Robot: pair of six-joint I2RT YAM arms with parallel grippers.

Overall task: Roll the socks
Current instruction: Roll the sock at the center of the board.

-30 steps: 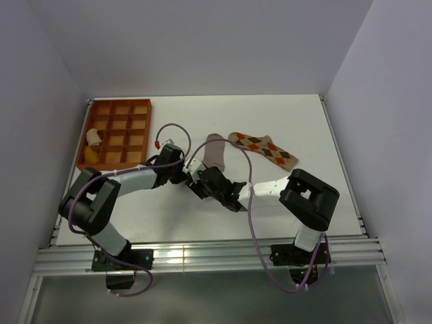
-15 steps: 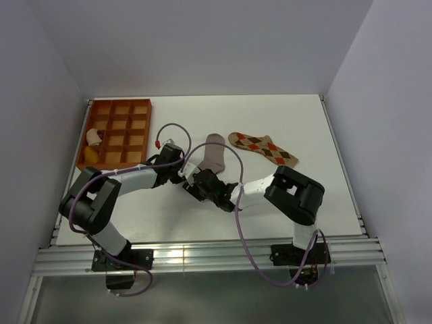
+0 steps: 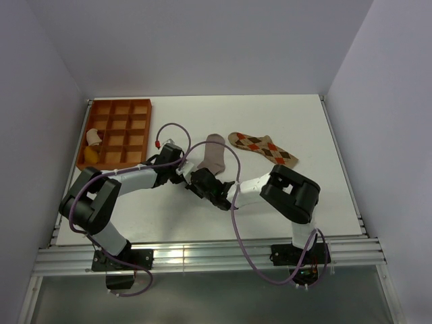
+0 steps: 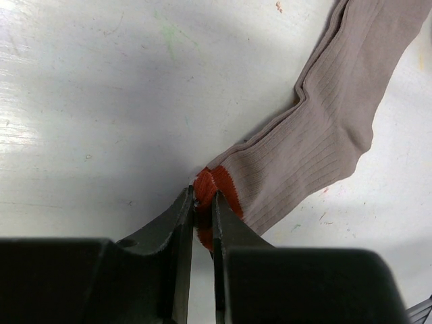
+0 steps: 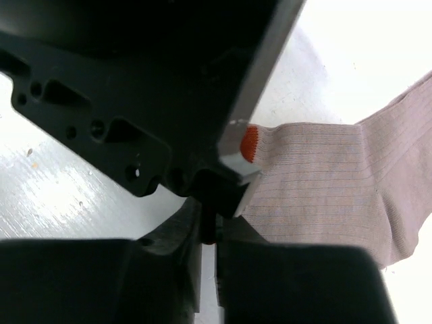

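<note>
left gripper (image 4: 202,202) is clamping the red cuff edge of the grey-brown sock (image 4: 317,135), which is lying flat on the table (image 4: 101,101) around mid-centre, toe end pointing to the far side; right gripper (image 5: 208,226) is sitting right against the left one at the same cuff, jaws drawn almost together, cannot tell if fabric is pinched between them; argyle sock (image 3: 263,148) is lying flat just right of it, apart from both grippers; orange tray (image 3: 121,101) is sitting far left

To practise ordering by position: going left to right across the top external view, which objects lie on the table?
orange compartment tray → grey-brown sock → argyle sock
</note>
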